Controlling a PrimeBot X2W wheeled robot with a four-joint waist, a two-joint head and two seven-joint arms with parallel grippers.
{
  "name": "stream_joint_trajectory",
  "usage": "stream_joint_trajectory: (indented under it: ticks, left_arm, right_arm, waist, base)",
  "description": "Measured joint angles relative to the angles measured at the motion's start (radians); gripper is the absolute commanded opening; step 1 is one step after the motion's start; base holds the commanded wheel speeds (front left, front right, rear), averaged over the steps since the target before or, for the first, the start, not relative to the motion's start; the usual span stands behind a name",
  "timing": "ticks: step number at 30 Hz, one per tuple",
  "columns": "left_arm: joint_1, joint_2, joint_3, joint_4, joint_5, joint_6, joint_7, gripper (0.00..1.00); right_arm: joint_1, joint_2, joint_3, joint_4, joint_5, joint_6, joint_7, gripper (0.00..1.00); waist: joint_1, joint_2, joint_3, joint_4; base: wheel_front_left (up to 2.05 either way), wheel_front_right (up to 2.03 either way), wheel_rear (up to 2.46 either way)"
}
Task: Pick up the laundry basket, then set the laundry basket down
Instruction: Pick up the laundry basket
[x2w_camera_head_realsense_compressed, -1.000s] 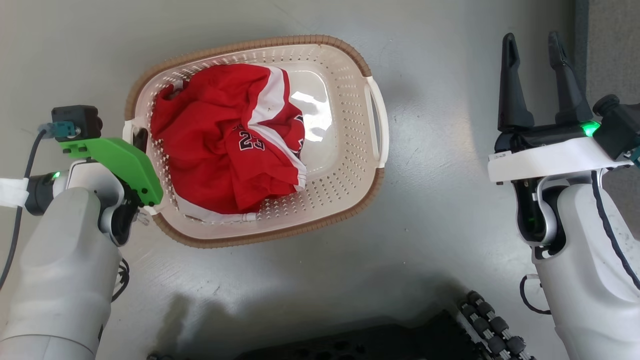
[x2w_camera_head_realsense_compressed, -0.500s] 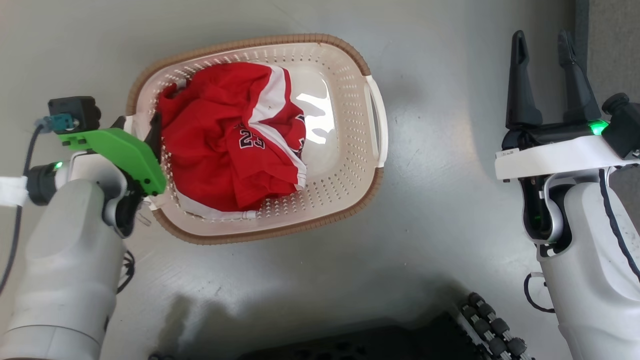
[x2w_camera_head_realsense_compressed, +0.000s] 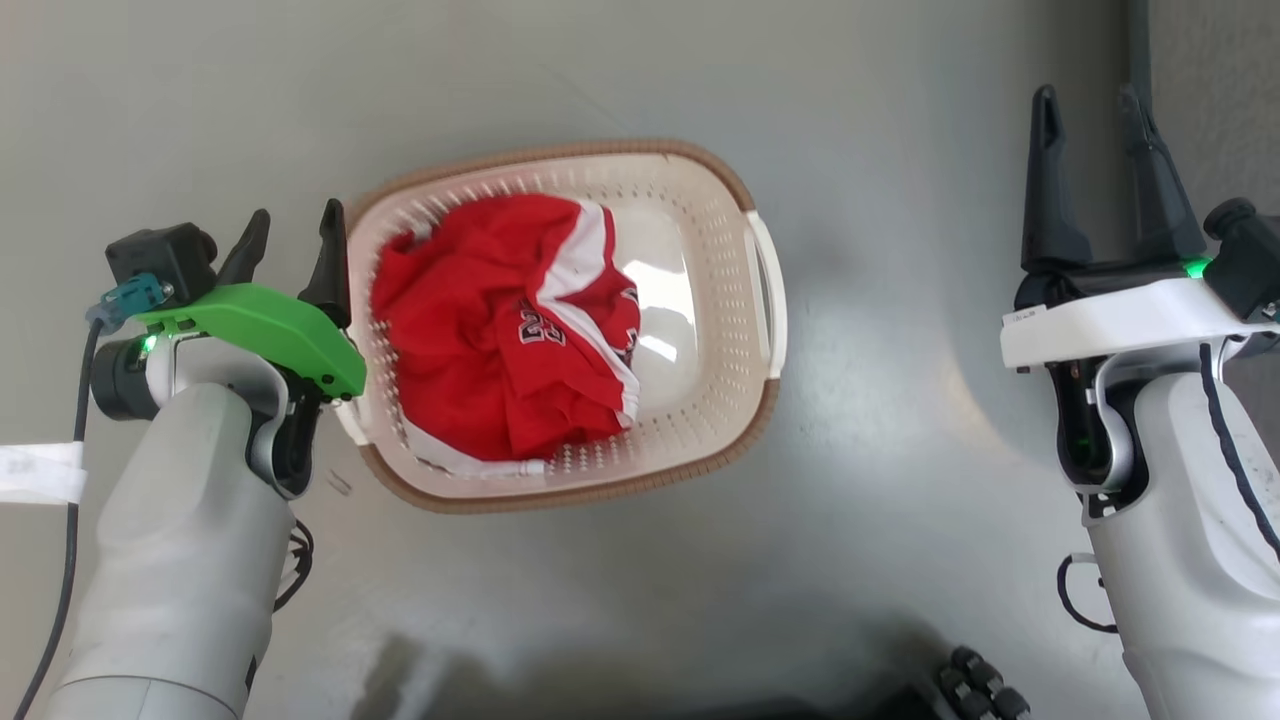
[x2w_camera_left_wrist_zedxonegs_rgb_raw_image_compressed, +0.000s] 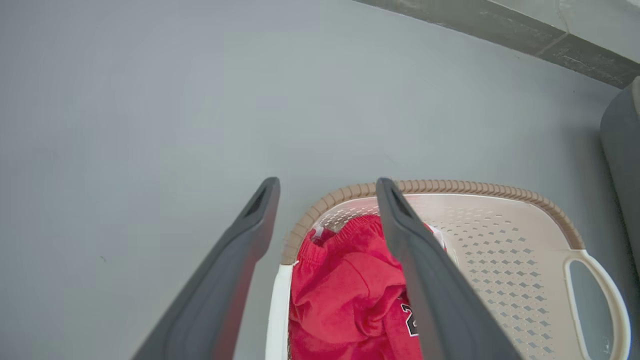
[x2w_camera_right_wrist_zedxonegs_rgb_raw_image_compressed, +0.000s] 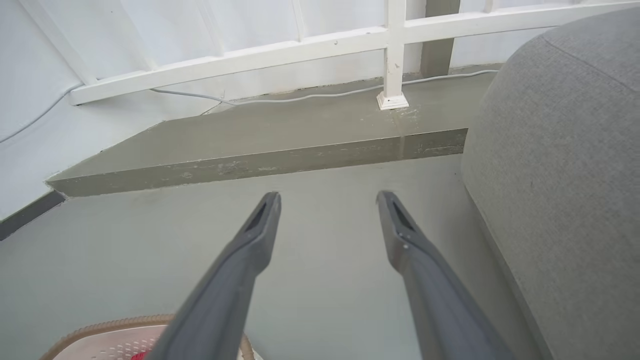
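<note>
The laundry basket (x2w_camera_head_realsense_compressed: 700, 400) sits on the floor (x2w_camera_head_realsense_compressed: 860, 520) with a crumpled red jersey (x2w_camera_head_realsense_compressed: 500, 330) heaped in the end nearer the left fingers (x2w_camera_head_realsense_compressed: 326, 255). Those fingers are spread wide and hold nothing. In the head view they are just left of the basket's end. The brown rim (x2w_camera_left_wrist_zedxonegs_rgb_raw_image_compressed: 320, 207) and the white near handle (x2w_camera_left_wrist_zedxonegs_rgb_raw_image_compressed: 276, 310) lie to the right of them, both fingers outside the wall. Whether either finger touches the plastic I cannot tell; they look to be a little to the side of it.

The right fingers (x2w_camera_head_realsense_compressed: 1045, 180) are just as open and just as empty. They are well apart from the basket, with bare floor between them and the far handle (x2w_camera_head_realsense_compressed: 775, 290).

The main risk, as I judge it, is the reach. If the left fingers drop and close where they are, they would likely close on empty air beside the basket instead of gripping clean plastic. That hold could slip once the weight comes on.

The second risk is tilt. A lift from this end alone, with nothing at the far handle, would probably swing the far end down, drag it on the floor, and let the jersey slide.

A grey upholstered seat (x2w_camera_right_wrist_zedxonegs_rgb_raw_image_compressed: 560, 175) stands close beside the right fingers, so a careless reach from there could brush it.
</note>
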Motion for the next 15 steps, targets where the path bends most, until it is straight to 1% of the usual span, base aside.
stream_joint_trajectory:
  ticks: [11, 15]
  left_arm:
    - [0.048, 0.021, 0.001, -0.131, 0.068, 0.002, -0.011, 1.00]
    - [0.078, 0.031, 0.035, -0.235, 0.088, 0.023, -0.010, 1.00]
  right_arm:
    - [0.034, -0.001, -0.011, 0.045, -0.010, 0.015, 0.000, 1.00]
    - [0.049, 0.000, -0.028, 0.046, -0.011, 0.015, 0.000, 1.00]
  waist:
    - [0.0000, 0.0000, -0.163, 0.036]
    - [-0.0001, 0.0000, -0.219, 0.044]
  base:
    - [0.00, 0.00, 0.00]
    - [0.00, 0.00, 0.00]
